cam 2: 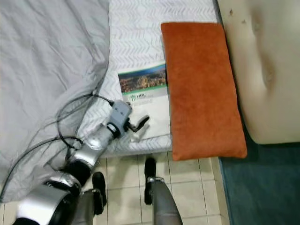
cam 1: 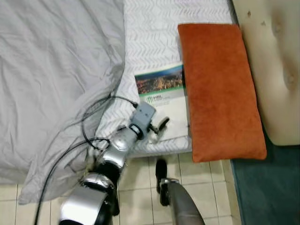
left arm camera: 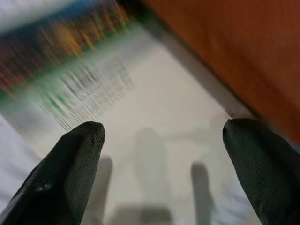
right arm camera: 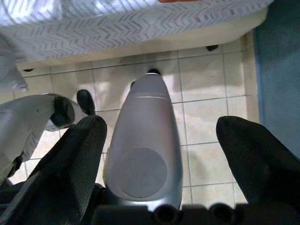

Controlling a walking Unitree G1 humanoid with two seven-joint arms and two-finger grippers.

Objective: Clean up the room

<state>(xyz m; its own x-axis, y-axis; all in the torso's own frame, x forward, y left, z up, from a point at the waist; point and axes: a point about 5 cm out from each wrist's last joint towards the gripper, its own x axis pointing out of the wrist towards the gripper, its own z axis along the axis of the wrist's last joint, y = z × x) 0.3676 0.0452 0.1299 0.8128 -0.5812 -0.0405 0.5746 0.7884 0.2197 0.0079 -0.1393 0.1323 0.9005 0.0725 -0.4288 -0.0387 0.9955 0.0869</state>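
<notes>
The left gripper [cam 1: 159, 130] hovers with fingers spread wide over the near white part of a booklet [cam 1: 165, 96], holding nothing. The booklet lies flat on the white patterned mattress [cam 1: 154, 33], its right edge tucked against an orange cushion [cam 1: 218, 89]. A grey duvet [cam 1: 51, 70] covers the bed's left side. The right gripper [right arm camera: 161, 164] hangs open above the tiled floor [cam 1: 206, 180], near the bed's edge.

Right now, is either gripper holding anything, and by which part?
Nothing is held. The left gripper is open over the booklet beside the orange cushion; the right gripper is open over the floor.
</notes>
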